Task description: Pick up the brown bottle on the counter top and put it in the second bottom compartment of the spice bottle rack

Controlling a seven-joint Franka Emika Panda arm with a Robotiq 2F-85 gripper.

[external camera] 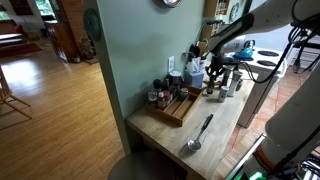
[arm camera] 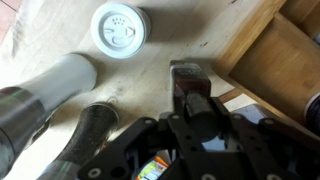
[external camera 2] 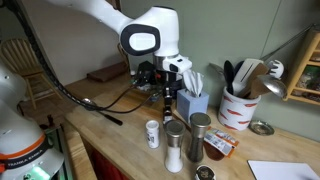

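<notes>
The brown bottle (arm camera: 186, 76) shows in the wrist view, just right of centre, as a small dark reddish-brown shape pinched between the fingers of the gripper (arm camera: 189, 94). It is too blurred to say more about it. Below it lies the pale counter top (arm camera: 185, 35). In the upper right corner of that view is a corner of the spice bottle rack (arm camera: 272, 52), just beside the bottle but not touching it.

A white-capped bottle (arm camera: 120, 27) stands at the upper left, and two steel shakers (arm camera: 52, 88) lean in from the left edge.

In an exterior view the gripper (external camera 2: 165, 88) hangs at mid-frame just left of a blue tissue box (external camera 2: 193, 102). In an exterior view a ladle (external camera: 200, 132) lies on the counter, lower right of the rack (external camera: 180, 107).
</notes>
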